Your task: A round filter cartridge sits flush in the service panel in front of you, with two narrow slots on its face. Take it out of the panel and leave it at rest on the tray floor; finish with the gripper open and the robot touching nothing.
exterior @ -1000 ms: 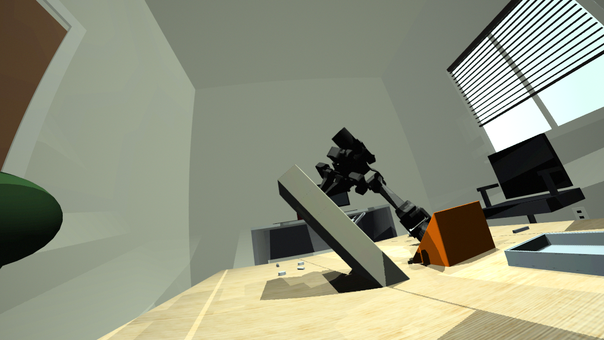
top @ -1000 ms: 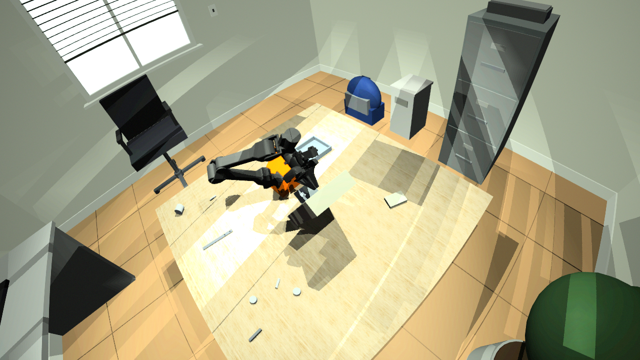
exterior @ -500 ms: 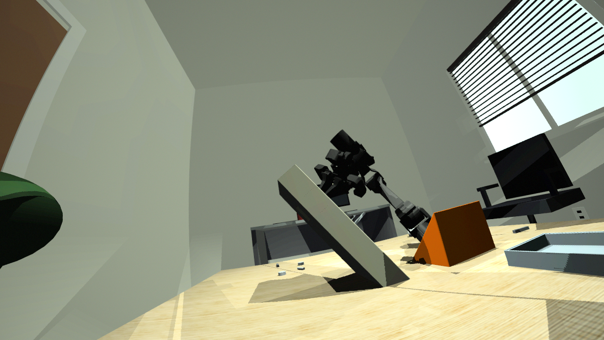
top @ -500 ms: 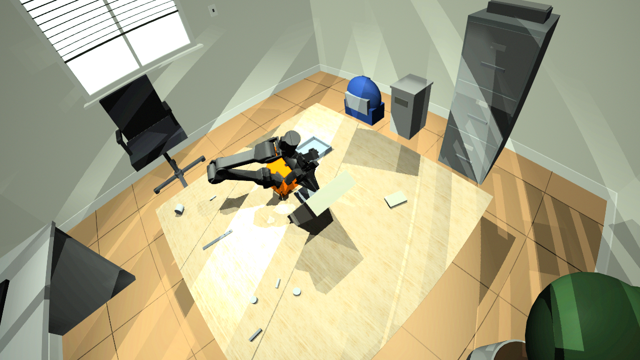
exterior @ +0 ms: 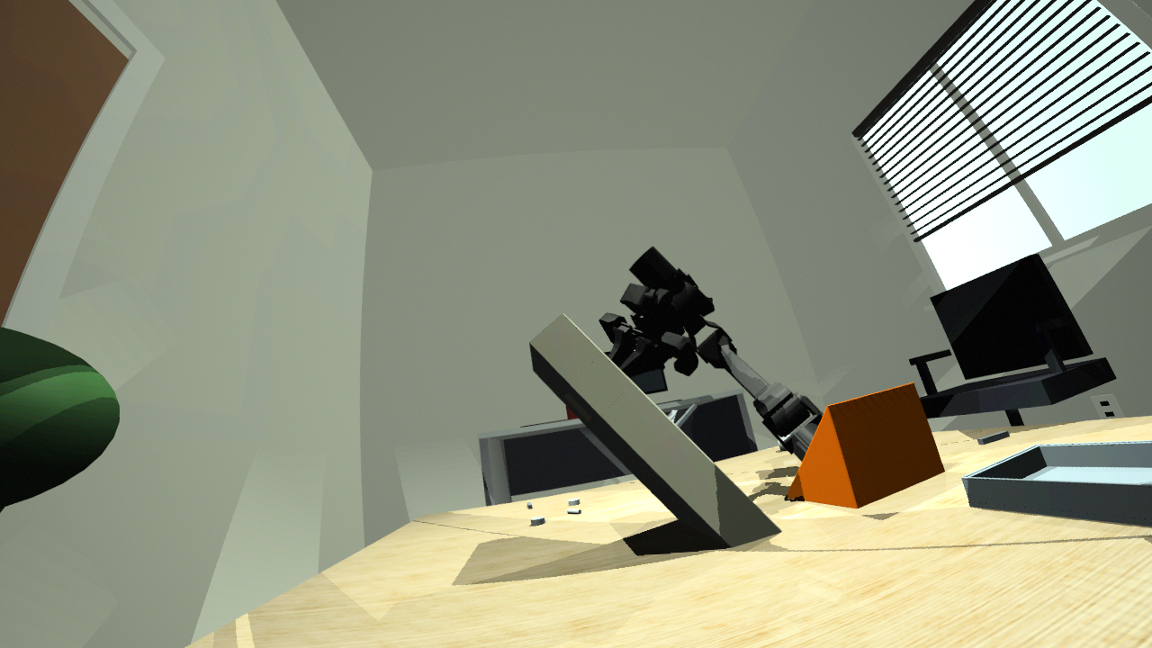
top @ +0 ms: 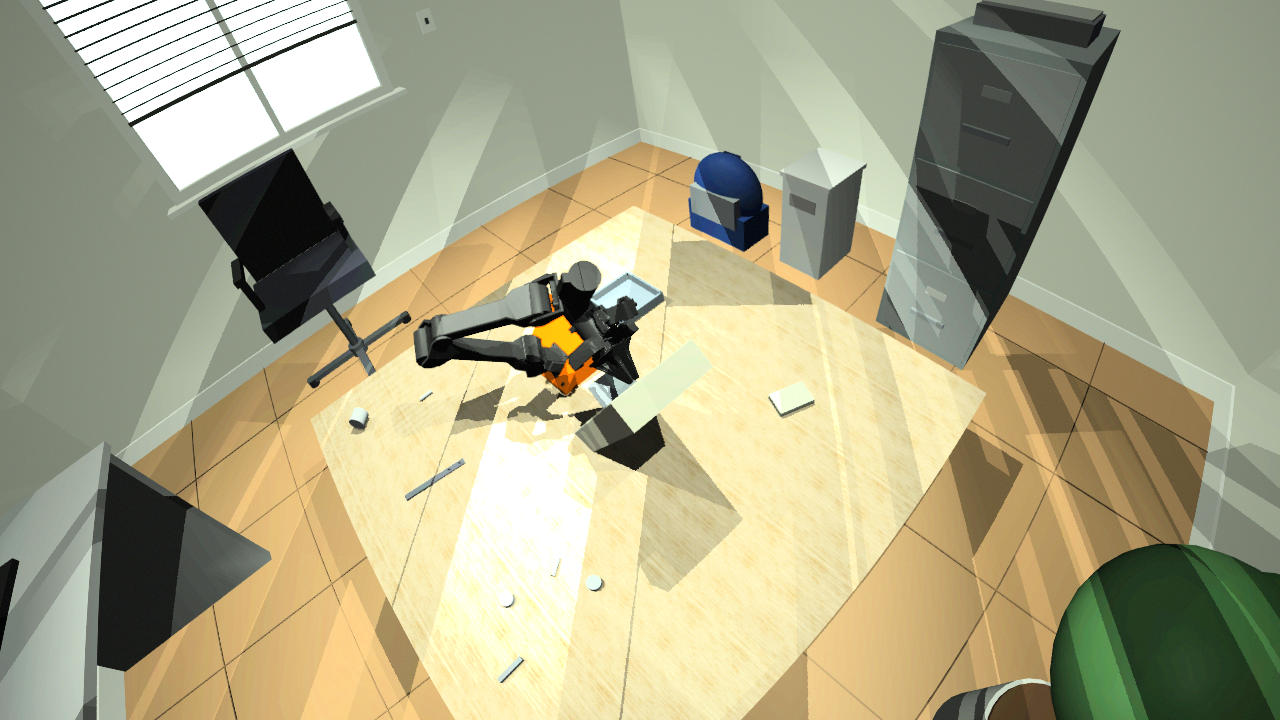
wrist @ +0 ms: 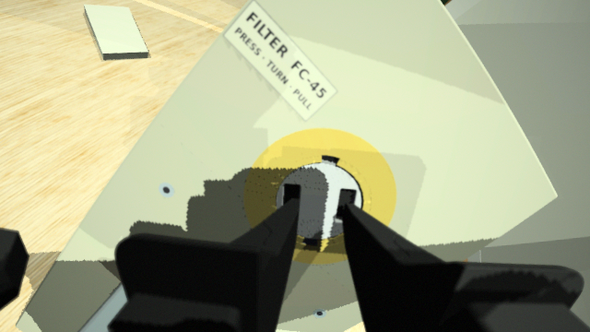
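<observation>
The round filter cartridge point(wrist: 313, 182) sits in the slanted pale panel point(wrist: 442, 106) point(top: 666, 385) point(exterior: 644, 418), inside a yellow ring point(wrist: 383, 184). Its face shows two dark slots, left point(wrist: 291, 190) and right point(wrist: 347, 195), with a dark notch above and below the disc. My gripper point(wrist: 321, 208) is partly open, with nothing gripped between its fingers. In the wrist view its two tips overlap the lower ends of the slots; how deep they reach is hidden. The tray point(top: 648, 309) point(exterior: 1047, 503) stands beyond the arm in the top view.
An orange wedge point(top: 556, 335) point(exterior: 894, 451) stands beside the arm, between panel and tray. A pale flat block point(top: 791, 396) point(wrist: 117, 32) lies beyond the panel. A grey bar point(top: 435, 480), a white cylinder point(top: 358, 417) and small discs, one nearer the panel point(top: 594, 582), lie on the table.
</observation>
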Robot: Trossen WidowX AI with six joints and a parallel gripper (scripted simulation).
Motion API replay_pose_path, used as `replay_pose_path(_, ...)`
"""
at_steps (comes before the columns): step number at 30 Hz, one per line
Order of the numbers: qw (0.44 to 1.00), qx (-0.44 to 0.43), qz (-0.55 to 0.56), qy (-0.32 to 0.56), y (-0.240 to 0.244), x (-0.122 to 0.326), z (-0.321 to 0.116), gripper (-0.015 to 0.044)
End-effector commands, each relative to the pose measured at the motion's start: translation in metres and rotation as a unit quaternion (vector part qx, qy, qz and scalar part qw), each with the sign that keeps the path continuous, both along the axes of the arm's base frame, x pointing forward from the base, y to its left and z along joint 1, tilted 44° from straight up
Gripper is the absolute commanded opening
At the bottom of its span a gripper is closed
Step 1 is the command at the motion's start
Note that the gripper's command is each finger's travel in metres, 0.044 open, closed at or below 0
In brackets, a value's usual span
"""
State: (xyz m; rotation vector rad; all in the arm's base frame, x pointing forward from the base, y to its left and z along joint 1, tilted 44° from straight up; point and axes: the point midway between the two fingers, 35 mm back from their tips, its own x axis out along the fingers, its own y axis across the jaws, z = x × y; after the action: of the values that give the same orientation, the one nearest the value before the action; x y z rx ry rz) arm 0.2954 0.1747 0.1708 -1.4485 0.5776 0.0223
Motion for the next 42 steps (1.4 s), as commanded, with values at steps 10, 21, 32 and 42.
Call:
replay_pose_path(10, 1.000, -0.001, 0.001, 0.002, 0.0007, 0.0001, -0.0013, 0.0112)
replay_pose_path(21, 1.000, -0.001, 0.001, 0.002, -0.0007, 0.0024, -0.0027, 0.0112)
replay_pose_path(32, 1.000, -0.001, 0.001, 0.002, -0.0009, 0.0025, -0.0024, 0.0112)
replay_pose_path(42, 1.000, -0.001, 0.001, 0.002, -0.0008, 0.0027, -0.0020, 0.0112)
